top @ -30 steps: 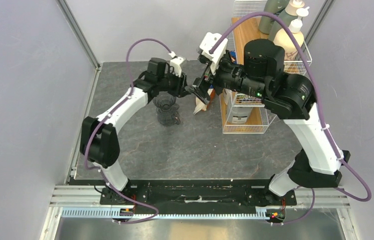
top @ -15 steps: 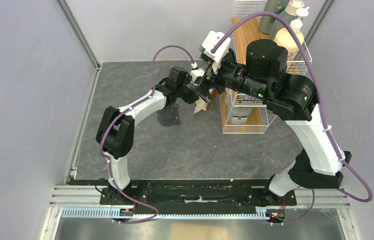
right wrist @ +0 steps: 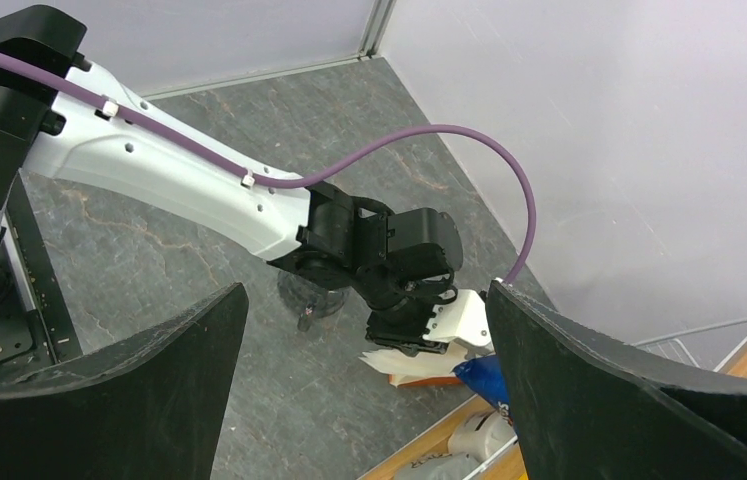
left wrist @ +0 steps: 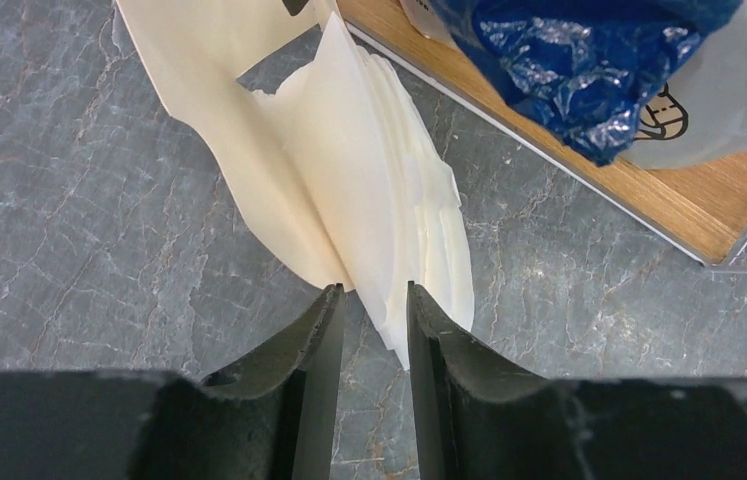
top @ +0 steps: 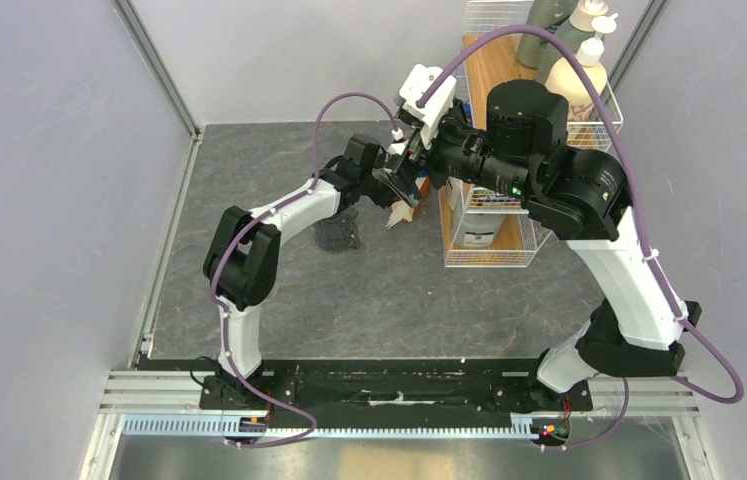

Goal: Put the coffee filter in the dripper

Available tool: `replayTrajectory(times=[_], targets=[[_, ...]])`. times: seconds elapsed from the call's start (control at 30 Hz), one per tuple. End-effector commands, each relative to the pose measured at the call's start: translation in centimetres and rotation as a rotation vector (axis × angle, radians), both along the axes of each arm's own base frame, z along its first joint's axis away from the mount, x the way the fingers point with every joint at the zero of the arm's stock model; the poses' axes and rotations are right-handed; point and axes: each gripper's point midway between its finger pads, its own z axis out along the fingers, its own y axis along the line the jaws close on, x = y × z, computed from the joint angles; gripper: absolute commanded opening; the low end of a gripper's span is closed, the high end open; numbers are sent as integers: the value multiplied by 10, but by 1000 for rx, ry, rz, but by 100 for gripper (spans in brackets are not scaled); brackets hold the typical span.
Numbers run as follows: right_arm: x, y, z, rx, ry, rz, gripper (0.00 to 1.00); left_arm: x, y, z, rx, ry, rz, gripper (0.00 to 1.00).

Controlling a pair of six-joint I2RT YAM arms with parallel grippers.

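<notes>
step: picking one coffee filter [left wrist: 349,180] | left pincer [left wrist: 371,295] straddling filter stack [left wrist: 427,240] edge, grip unclear | right pincer [right wrist: 364,300] gaping, holding nothing | tip: pinching only the top sheet

Stretching the left arm [top: 284,212] from its base toward 1 o'clock, elbow bent low, wrist tipping downward. Keeping the left gripper [left wrist: 371,295] with its 2 fingers set at a narrow gap. Rearing the right arm [top: 609,250] up from its base, folding the forearm back toward 10 o'clock. Spreading the right gripper [right wrist: 366,300] wide, hovering directly over the left wrist.
</notes>
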Motion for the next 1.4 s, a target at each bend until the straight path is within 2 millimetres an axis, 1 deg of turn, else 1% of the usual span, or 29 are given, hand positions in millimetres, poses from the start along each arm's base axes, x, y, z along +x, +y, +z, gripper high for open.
replayTrajectory(times=[0.0,0.03,0.3,0.63,1.0,1.17,1.3,1.33,1.37], targets=[[-1,-2,13,41,-29,-9,97,13,-19,19,-31,-89,-61,37],[2,-4,14,41,-34,-30,97,13,-20,18,-30,-88,-62,37],[3,-5,12,34,-32,-38,97,18,-21,5,-13,-78,-50,39],[6,-6,10,28,-32,-52,97,27,-25,-2,-16,-70,-29,41],[7,-5,8,23,-34,-53,97,40,-23,-8,11,-100,11,34],[8,-4,7,22,-35,-55,97,43,-23,-11,13,-97,18,32],[8,-5,6,17,-35,-56,97,45,-23,-17,13,-83,32,33],[8,-5,6,17,-34,-56,97,46,-23,-19,14,-77,40,32],[8,-5,5,15,-34,-56,97,46,-23,-18,12,-76,42,30]])
